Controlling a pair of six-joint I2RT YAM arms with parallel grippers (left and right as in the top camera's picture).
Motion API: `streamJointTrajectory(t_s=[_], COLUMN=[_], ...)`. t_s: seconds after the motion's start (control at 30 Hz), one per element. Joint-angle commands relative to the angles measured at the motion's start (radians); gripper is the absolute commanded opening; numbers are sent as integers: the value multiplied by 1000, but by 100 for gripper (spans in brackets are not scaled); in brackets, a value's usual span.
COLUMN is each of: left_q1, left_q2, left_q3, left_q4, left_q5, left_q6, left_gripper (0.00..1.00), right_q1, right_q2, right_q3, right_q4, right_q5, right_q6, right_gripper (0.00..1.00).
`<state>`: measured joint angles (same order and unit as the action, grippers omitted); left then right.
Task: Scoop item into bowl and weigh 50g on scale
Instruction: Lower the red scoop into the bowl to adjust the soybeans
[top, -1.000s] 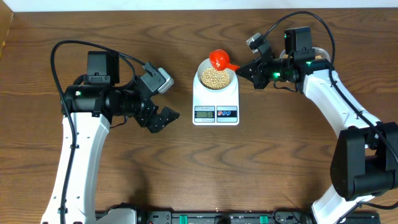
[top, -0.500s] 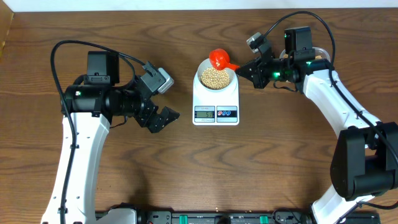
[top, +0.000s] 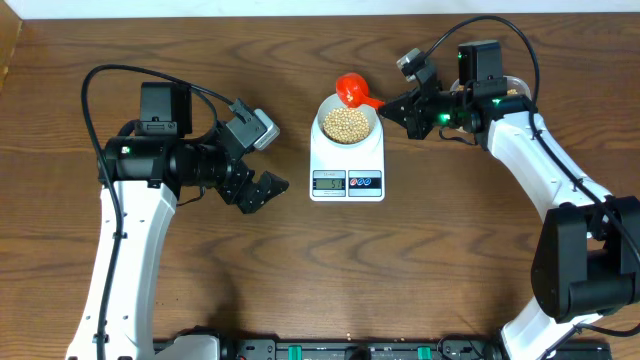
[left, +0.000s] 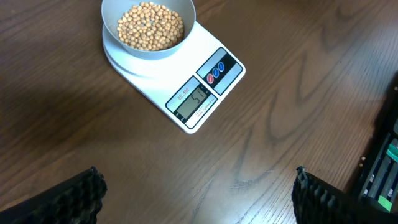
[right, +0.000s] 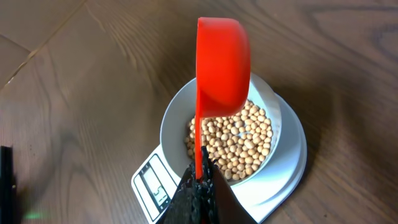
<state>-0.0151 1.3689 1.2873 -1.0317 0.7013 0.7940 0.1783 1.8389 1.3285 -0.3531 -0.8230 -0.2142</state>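
The white bowl (top: 347, 123) sits on the white scale (top: 347, 160) and holds a heap of tan beans (top: 346, 123). The left wrist view shows the bowl (left: 148, 28), beans (left: 151, 26) and scale (left: 205, 93), its display reading about 51. My right gripper (top: 393, 108) is shut on the handle of a red scoop (top: 351, 91), whose cup is tipped on its side above the bowl's far rim. In the right wrist view the scoop (right: 221, 68) hangs over the beans (right: 239, 140) in the bowl (right: 174, 124). My left gripper (top: 262, 186) is open and empty, left of the scale.
A clear container (top: 515, 88) shows partly behind the right arm at the far right. Black equipment (top: 330, 350) lines the table's front edge. Dark wood table (top: 420, 260) spreads around the scale.
The red scoop and right gripper have shifted slightly up and away from the bowl. The left arm has not moved.
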Motion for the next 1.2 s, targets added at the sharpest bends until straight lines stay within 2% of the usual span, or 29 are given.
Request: streamJointTrajectory(t_s=[0.0, 0.2, 0.33, 0.57, 1.17], left_q1=[3, 3, 3, 3, 3], left_q2=[-11, -11, -11, -11, -11], left_q3=[6, 6, 6, 6, 6], left_q4=[-4, -4, -4, -4, -4], left_q5=[13, 13, 13, 13, 13], left_q6=[17, 17, 17, 17, 17], left_gripper=[98, 98, 98, 98, 98], right_q1=[-2, 3, 47, 100, 175], right_q2=[2, 2, 2, 3, 13], right_q3=[-3, -3, -3, -3, -3], right_q4=[-2, -59, -121, -119, -144], right_q5=[-26, -5, 173, 355, 357], right_q6=[9, -37, -134, -200, -210], right_gripper=[1, 1, 1, 1, 1])
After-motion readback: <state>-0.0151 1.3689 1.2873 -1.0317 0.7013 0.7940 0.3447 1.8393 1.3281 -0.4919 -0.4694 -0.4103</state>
